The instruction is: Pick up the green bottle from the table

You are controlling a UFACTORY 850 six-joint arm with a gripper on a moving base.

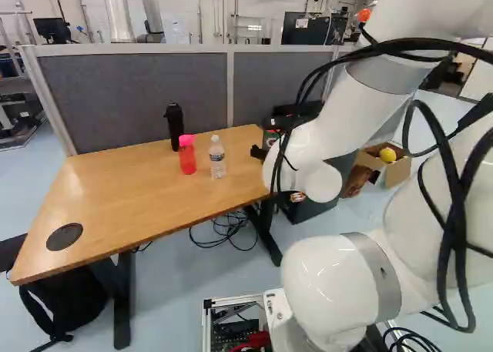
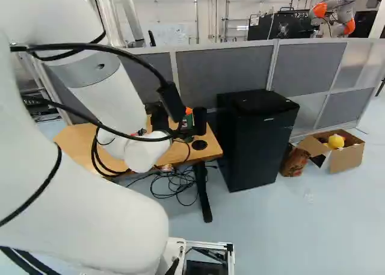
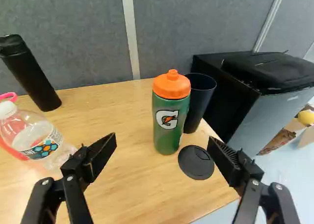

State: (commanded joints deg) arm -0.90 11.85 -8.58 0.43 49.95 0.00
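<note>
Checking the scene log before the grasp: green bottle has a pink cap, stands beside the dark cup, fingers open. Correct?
Cap colour is wrong. The wrist view shows the green bottle with an orange cap. Rest holds: it stands beside the dark cup, fingers open.

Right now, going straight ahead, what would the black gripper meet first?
Probably the green bottle, standing roughly straight ahead of the open gripper, though the depth is hard to judge.

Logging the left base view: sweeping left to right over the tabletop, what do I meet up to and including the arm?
Round black disc, tall black bottle, red bottle with a pink cap, clear bottle with a white cap, white arm.
</note>
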